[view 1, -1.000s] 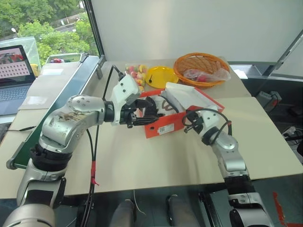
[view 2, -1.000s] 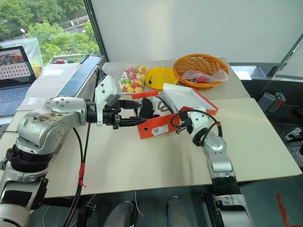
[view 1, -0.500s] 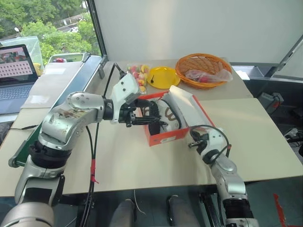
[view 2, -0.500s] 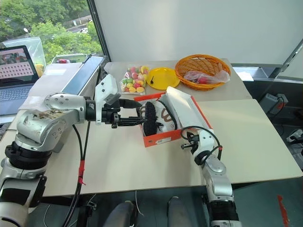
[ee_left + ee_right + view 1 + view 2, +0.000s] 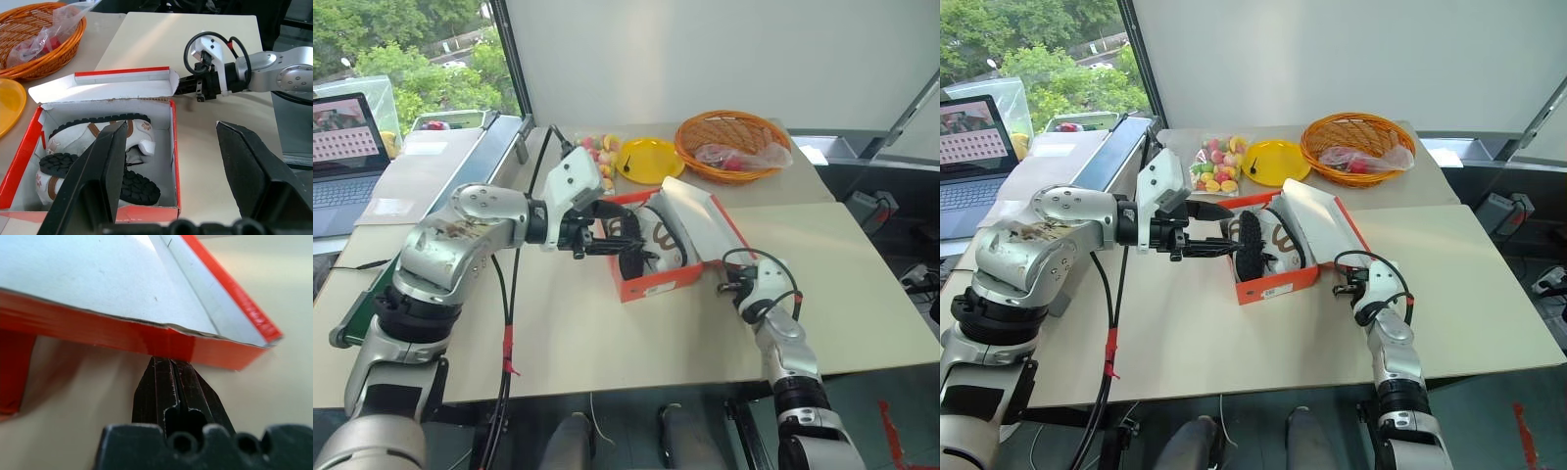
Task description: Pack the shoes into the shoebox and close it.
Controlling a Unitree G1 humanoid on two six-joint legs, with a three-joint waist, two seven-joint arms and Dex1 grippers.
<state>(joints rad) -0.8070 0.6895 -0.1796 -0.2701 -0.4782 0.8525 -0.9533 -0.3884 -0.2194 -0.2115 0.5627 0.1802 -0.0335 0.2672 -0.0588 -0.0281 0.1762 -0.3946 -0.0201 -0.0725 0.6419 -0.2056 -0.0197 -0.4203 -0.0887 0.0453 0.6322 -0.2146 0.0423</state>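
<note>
We see a pale table point(image 5: 607, 333) across the middle of the head views. The shoebox point(image 5: 651, 284) sits at centre frame, open, its lid point(image 5: 700, 220) tilted up on the right side, pale inside showing. Both shoes point(image 5: 98, 156) lie inside the box, soles partly up, dark treads visible in the left wrist view.

Left gripper point(image 5: 631, 245) reaches in from the left of frame, its fingers spread fairly wide and gripping nothing; one finger point(image 5: 105, 166) hangs over the box and shoes, the other beyond the box's wall over bare table.

Right gripper point(image 5: 173, 377), lower right of centre in the head views, has its fingers pressed together, empty, tips just below the lid's red edge; we cannot tell whether they touch it.

At upper centre: a wicker basket point(image 5: 729, 142) holding a plastic bag, a yellow plate point(image 5: 646, 159), a bag of sweets point(image 5: 597, 152). A laptop point(image 5: 347, 147) stands at upper left.
</note>
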